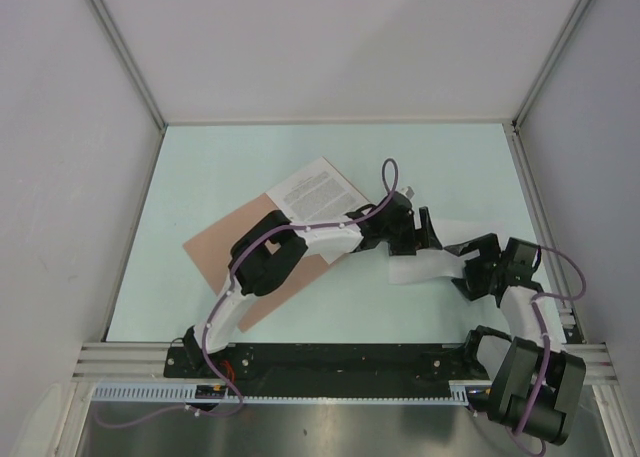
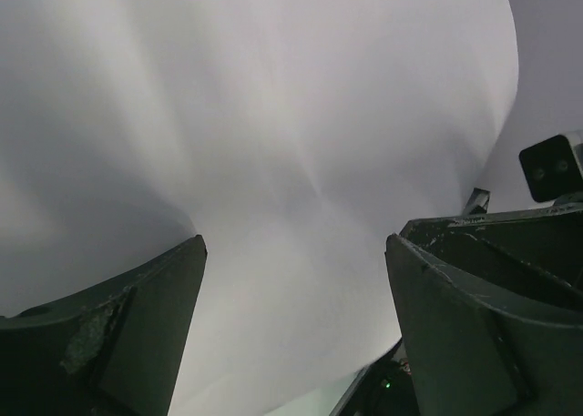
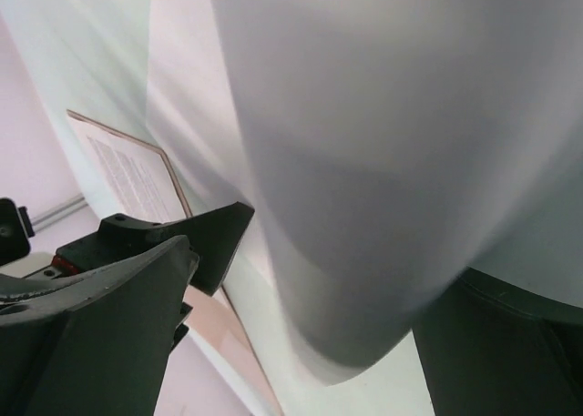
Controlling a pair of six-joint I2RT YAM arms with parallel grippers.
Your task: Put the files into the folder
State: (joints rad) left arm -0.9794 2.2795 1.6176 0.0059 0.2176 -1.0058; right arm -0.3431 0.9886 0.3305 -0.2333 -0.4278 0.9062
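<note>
plain sheet: light, limp, buckling between left tool and right tool (both gaping, pinching nothing); edge hold is looking safest.

Pale mint tabletop, matte, rectangular. Boxed in on three sides by plain light panels: back wall, left wall, right wall. Aluminium posts at both far corners, left post, right post, leaning outward in top view. Near edge: grooved aluminium rail across width, black plate on it. Just nearer: white slotted cable duct, then brushed metal sheet.
</note>
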